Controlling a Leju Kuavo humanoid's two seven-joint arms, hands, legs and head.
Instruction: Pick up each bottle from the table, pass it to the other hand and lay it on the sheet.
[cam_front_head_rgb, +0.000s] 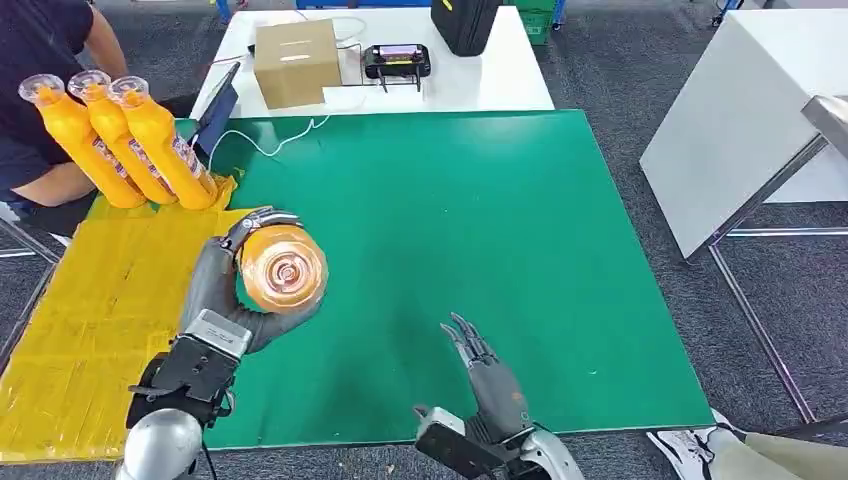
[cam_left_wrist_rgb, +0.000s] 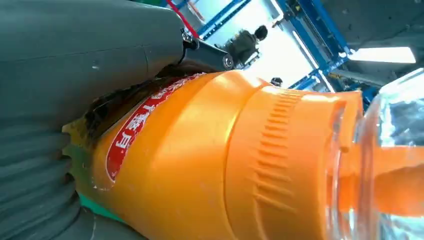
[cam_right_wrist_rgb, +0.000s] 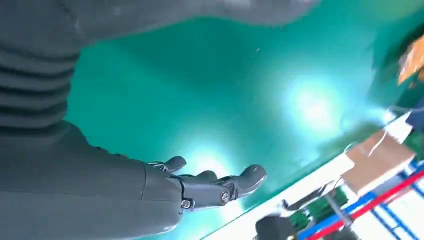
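Note:
My left hand (cam_front_head_rgb: 232, 290) grips an orange bottle (cam_front_head_rgb: 284, 268) with a clear cap, held above the left part of the green table (cam_front_head_rgb: 480, 230) with its cap end pointing up at the head camera. Up close, the left wrist view has the same bottle (cam_left_wrist_rgb: 200, 165) with its red label against my palm. Three more orange bottles (cam_front_head_rgb: 120, 145) stand side by side at the far end of the yellow sheet (cam_front_head_rgb: 90, 320). My right hand (cam_front_head_rgb: 490, 375) hovers low over the near middle of the table, fingers (cam_right_wrist_rgb: 220, 182) apart and holding nothing.
A person in dark clothes (cam_front_head_rgb: 40, 90) sits at the far left behind the sheet. Beyond the green table a white table carries a cardboard box (cam_front_head_rgb: 297, 62), a black device (cam_front_head_rgb: 397, 60) and a dark case (cam_front_head_rgb: 465, 25). A white bench (cam_front_head_rgb: 740, 120) stands to the right.

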